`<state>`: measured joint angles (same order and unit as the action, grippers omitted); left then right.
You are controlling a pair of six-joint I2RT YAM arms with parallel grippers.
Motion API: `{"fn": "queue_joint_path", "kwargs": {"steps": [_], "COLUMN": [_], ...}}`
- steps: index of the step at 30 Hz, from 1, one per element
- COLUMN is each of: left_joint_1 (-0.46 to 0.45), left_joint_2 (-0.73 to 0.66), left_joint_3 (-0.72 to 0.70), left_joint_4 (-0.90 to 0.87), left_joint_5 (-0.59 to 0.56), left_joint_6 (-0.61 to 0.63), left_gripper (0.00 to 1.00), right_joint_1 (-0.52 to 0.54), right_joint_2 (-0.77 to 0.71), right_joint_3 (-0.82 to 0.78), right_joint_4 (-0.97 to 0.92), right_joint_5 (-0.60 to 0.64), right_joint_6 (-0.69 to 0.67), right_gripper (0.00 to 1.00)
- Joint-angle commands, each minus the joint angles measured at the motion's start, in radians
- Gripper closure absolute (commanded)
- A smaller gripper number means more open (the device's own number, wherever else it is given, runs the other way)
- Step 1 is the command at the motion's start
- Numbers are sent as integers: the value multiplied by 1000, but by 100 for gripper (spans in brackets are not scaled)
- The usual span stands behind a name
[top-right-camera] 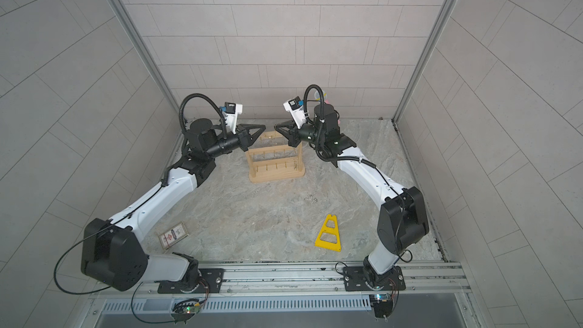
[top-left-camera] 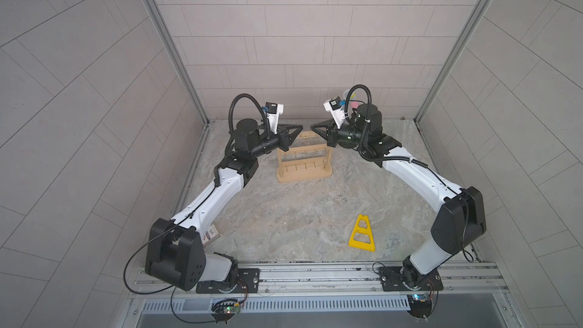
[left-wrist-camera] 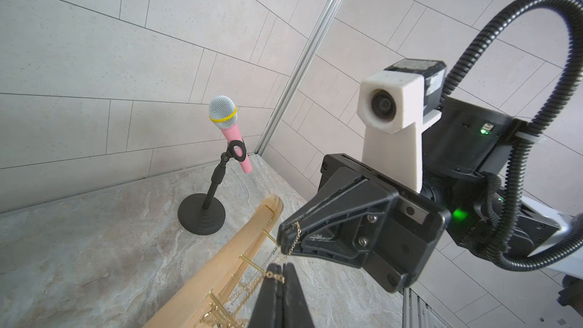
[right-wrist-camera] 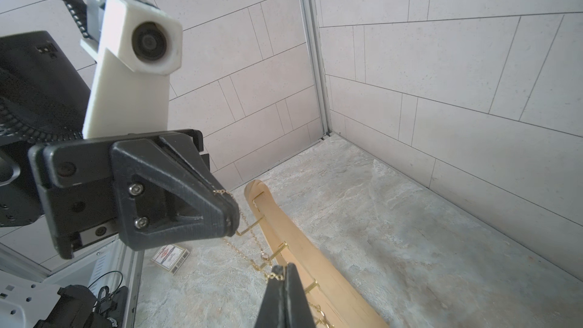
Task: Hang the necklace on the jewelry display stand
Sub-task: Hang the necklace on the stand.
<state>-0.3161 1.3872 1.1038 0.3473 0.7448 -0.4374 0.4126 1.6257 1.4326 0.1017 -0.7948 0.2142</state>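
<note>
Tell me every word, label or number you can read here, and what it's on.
Nothing can be read for certain.
Flat printed pack on the table: red emblem and lines of print, too small and blurred to read.
No lettering visible on the jewelry display stand, pink microphone or yellow triangular frame.

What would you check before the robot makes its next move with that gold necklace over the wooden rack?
1. Left end effector pinching the necklace: ok.
2. Right end effector pinching the same chain: ok.
3. Jewelry display stand upright on the table: ok.
4. Chain looped over a gold hook: cannot tell.
5. Microphone stand apart from the rack: ok.
</note>
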Motion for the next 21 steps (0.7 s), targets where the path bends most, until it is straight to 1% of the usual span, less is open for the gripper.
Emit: {"fn": "queue_joint_path", "kwargs": {"steps": [1, 12, 21], "left_joint_1": [6, 1, -11], "left_joint_2": [10, -7, -40], "left_joint_3": [33, -6, -59], "left_joint_4": [39, 24, -20], "left_joint_5": [28, 33, 4], "left_joint_6": [-1, -13, -10], "left_gripper": [95, 95, 95], "right_joint_1": [-9, -11, -6], "right_joint_2": [6, -13, -28], "right_joint_3": [20, -22, -60], "right_joint_4": [21, -13, -56], "right_joint_5": [-14, -41, -31], "right_joint_6": [-3, -9, -23], "right_gripper": [100, 100, 99]}}
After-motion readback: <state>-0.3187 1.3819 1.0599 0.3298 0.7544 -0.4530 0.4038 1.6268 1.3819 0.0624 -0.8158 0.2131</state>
